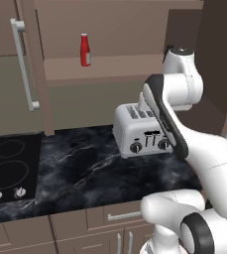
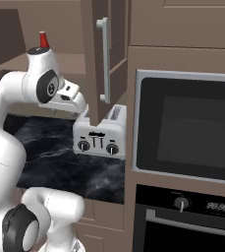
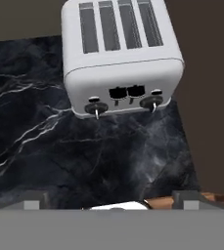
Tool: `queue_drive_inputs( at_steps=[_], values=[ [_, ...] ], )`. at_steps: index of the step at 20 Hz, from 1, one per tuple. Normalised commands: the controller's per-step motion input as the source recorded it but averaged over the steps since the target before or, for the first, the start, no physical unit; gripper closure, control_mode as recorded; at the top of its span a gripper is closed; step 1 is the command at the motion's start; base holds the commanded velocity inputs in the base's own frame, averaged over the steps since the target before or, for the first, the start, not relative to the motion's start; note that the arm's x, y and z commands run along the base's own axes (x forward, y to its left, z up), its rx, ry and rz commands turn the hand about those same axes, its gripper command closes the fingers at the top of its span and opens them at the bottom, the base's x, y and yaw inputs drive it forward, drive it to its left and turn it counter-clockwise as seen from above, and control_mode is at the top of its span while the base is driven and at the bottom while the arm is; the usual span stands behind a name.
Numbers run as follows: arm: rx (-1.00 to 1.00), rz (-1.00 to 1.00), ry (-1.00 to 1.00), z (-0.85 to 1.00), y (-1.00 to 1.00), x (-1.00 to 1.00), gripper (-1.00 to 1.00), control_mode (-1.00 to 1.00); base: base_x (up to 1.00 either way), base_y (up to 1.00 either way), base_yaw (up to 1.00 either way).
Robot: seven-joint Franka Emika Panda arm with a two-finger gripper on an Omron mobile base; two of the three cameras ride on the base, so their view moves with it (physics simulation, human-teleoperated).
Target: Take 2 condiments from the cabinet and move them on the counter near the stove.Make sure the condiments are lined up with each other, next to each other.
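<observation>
The gripper (image 3: 111, 197) hung over the counter (image 1: 85, 168) just in front of the toaster (image 3: 118, 63), looking down on its four slots and two knobs. Its tips stood wide apart at either side of the hand view with nothing between them, so it carried nothing. The bottle (image 1: 85, 49) stood upright on the cabinet (image 1: 100, 67) shelf, above the toaster and to its left in the left base view. It sat back from the shelf's front edge, probably within easy reach of a sideways grasp. In the right base view only its red cap (image 2: 43, 39) peeked over the arm's shoulder. The door (image 1: 26, 64) was swung open further left of the toaster, which left the shelf exposed for that reach. The stove (image 1: 6, 168) lay on the far left, well apart from the toaster, with a stretch of bare marble between them. That stretch looked like the sensible place for both condiments to be lined up side by side. Judging by the empty hand and the bottle up on its shelf, the bottle's move was not yet begun. The wide spread suited a hand made ready to go up for it, which would call for a lift clear of the toaster first
</observation>
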Motion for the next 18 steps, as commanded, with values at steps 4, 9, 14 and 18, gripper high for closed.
queue_drive_inputs(
  at_steps=[4, 9, 14, 18],
  values=[
    [-0.05, -0.27, -0.13, 0.37, 0.00, 0.14, -1.00, -1.00, 0.00, 0.00, 0.00],
    [-0.05, -0.27, -0.16, 0.38, 0.00, 0.28, -1.00, -1.00, 0.00, 0.00, 0.00],
    [-0.03, -0.15, -0.25, 0.31, 0.01, 0.28, -1.00, -1.00, 0.00, 0.00, 0.00],
    [0.00, -0.16, -0.18, 0.34, 0.00, 0.30, -1.00, -1.00, 0.00, 0.00, 0.00]
  ],
)
